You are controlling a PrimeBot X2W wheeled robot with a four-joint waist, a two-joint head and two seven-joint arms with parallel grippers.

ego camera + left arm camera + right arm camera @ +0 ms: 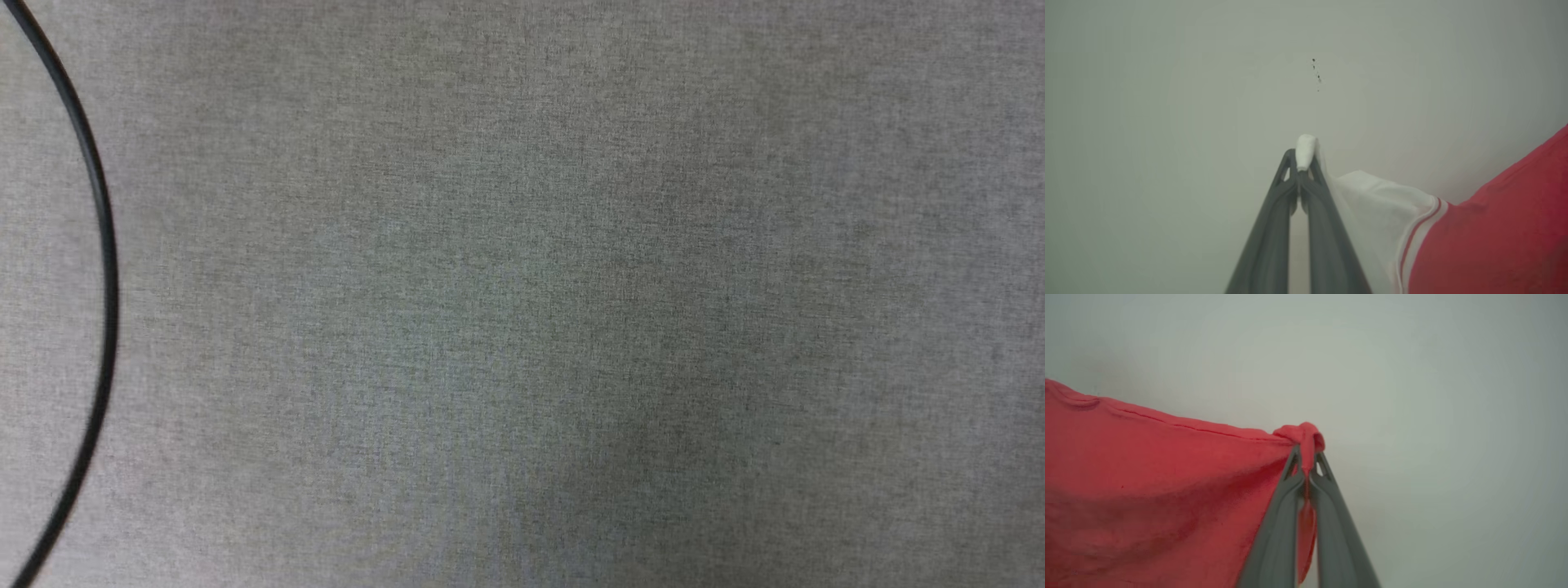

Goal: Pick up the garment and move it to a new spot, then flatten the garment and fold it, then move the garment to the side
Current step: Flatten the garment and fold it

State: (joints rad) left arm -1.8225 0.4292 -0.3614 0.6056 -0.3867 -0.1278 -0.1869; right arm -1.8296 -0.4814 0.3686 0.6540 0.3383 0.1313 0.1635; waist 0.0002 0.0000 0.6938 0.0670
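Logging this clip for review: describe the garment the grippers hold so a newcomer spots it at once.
Against the plain grey background of both wrist views, find the left gripper and right gripper. Each is shut on the garment: red cloth with a white sleeve trimmed in red-and-white stripes, the one bright colour among greys.

The garment (1147,477) spans between left pincer (1302,157) and right pincer (1306,451), an edge inside each.

The garment (1486,245) is cut off by the left wrist view's right and bottom edges and by the right wrist view's left and bottom edges. In the head view a black cable (104,245) runs off top and bottom; dark specks (1316,73) beyond the left pincer (1301,157) are too small to tell
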